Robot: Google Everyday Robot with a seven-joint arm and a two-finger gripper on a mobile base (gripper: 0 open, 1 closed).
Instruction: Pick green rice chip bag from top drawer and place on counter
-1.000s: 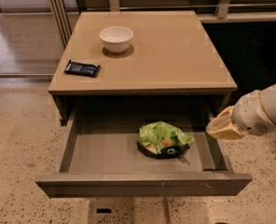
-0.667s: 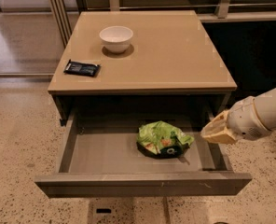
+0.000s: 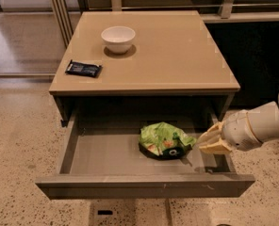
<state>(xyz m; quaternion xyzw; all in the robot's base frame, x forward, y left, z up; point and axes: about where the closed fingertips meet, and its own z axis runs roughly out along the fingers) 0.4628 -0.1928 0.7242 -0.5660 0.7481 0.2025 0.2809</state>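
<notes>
The green rice chip bag [image 3: 164, 139] lies crumpled on the grey floor of the open top drawer [image 3: 102, 150], right of the middle. My gripper [image 3: 203, 143] reaches in from the right, low inside the drawer, with its tan fingers [image 3: 214, 134] pointing left at the bag's right end. The tips are a short gap from the bag and do not touch it. The gripper is open and empty. The tan counter [image 3: 177, 55] spans the cabinet above the drawer.
A white bowl [image 3: 118, 38] stands at the back left of the counter. A small flat black packet [image 3: 83, 68] lies near its left front edge. The drawer's front panel [image 3: 144, 186] juts out over a speckled floor. A dark cabinet stands to the right.
My gripper has moved left and down, deeper into the drawer and closer to the bag's right end. The bag, bowl and packet have not moved.
</notes>
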